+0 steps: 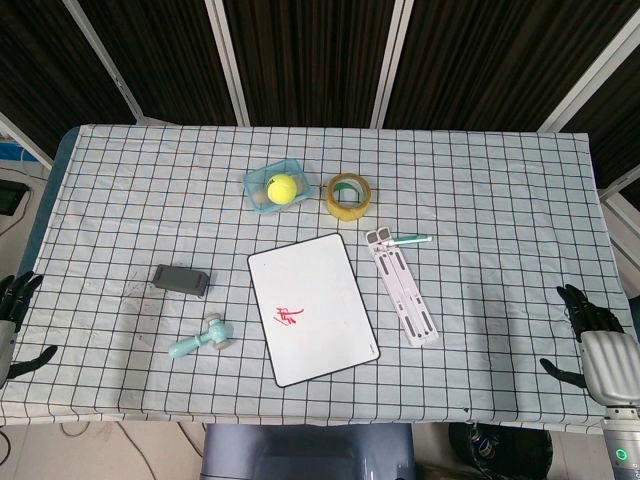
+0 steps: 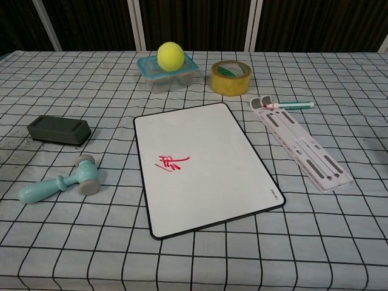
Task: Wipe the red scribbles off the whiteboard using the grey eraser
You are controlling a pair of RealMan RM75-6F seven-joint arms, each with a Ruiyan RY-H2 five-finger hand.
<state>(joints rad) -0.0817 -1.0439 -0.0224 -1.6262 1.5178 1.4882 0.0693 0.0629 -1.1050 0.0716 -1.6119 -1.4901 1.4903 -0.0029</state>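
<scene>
The grey eraser (image 1: 181, 280) lies left of the whiteboard (image 1: 345, 265), untouched. The nearby mint hammer (image 1: 200, 340) could be knocked during the reach. The red scribbles (image 1: 290, 317) (small, unsmeared) sit near-centre. The left hand (image 1: 14, 310) and right hand (image 1: 598, 345) are held empty, fingers spread.

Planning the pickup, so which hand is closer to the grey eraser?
Left. The left hand is just left of the grey eraser; the right hand is across the table.

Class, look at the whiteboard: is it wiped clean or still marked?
Still marked. The whiteboard shows red scribbles left of its centre, and the grey eraser lies apart on the cloth.
</scene>
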